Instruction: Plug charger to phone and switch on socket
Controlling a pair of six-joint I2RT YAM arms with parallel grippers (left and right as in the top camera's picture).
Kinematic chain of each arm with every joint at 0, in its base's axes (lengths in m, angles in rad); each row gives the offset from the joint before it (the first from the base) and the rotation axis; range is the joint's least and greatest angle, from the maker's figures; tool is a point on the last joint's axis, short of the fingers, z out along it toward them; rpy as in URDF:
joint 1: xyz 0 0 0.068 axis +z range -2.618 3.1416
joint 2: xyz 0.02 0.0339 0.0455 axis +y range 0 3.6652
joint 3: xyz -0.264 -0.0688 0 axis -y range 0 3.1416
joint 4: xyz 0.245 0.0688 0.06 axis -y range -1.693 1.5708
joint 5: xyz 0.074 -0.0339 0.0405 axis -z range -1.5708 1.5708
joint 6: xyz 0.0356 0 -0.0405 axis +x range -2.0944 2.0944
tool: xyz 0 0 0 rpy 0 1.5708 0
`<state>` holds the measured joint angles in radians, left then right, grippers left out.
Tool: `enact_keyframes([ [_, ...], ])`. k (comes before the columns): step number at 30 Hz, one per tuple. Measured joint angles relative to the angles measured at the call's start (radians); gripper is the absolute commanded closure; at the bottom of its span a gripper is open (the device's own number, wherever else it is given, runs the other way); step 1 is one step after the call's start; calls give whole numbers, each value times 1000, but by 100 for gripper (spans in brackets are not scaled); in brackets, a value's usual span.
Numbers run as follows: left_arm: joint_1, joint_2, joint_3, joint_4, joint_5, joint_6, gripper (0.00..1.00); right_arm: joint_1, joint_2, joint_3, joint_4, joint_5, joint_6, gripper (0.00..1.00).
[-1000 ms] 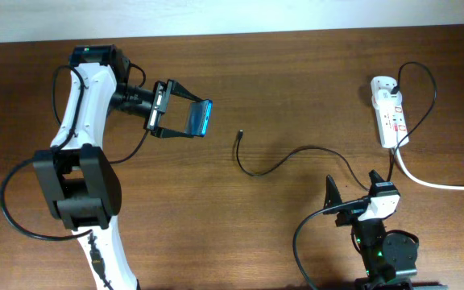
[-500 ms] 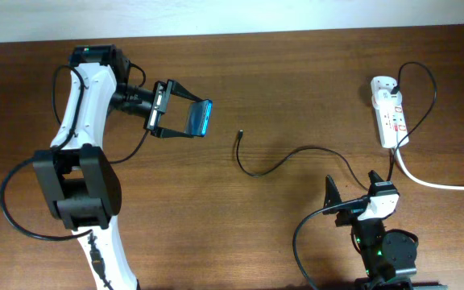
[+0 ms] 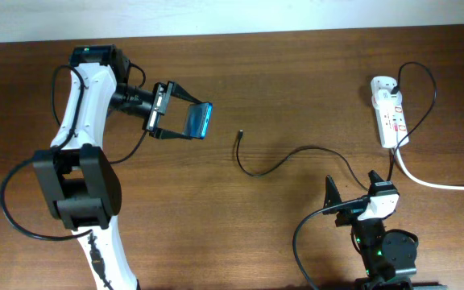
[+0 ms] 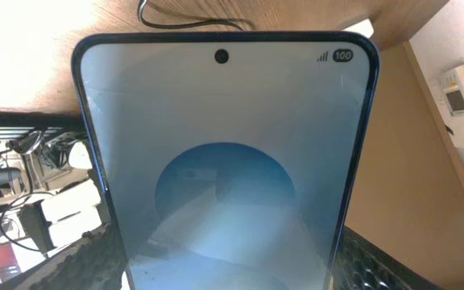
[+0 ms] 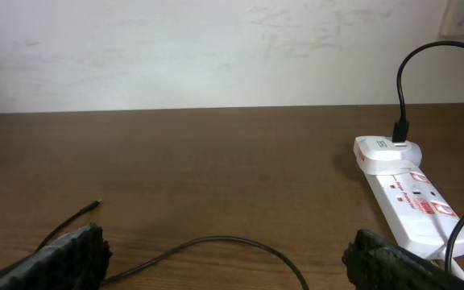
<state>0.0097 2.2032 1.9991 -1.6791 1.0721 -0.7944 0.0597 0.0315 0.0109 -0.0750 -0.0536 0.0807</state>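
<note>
My left gripper point(image 3: 185, 119) is shut on the phone point(image 3: 200, 120) and holds it above the table at the back left, blue screen showing. The phone fills the left wrist view point(image 4: 224, 161). The charger, a thin black cable point(image 3: 258, 172), lies on the table with its plug tip point(image 3: 239, 134) a little to the right of the phone. The tip also shows in the right wrist view point(image 5: 95, 204). The cable's other end is plugged into the white socket point(image 3: 389, 111) at the back right, also in the right wrist view point(image 5: 409, 197). My right gripper point(image 3: 353, 192) is open and empty at the front edge, above a loop of the cable point(image 5: 216, 239).
A thick white cord point(image 3: 437, 184) runs from the socket off the right edge. The wooden table point(image 3: 296, 72) ends at a pale wall at the back. The left arm's own black cables hang by its base at the left.
The phone has shifted slightly left and tilted a little in my left gripper. The right arm, the cable and the socket have not moved.
</note>
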Motion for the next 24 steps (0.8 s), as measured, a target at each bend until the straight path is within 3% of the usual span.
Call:
enact_keyframes([
  [24, 0, 0, 0, 0, -6, 0, 100, 0, 1, 0, 0, -19, 53, 2],
])
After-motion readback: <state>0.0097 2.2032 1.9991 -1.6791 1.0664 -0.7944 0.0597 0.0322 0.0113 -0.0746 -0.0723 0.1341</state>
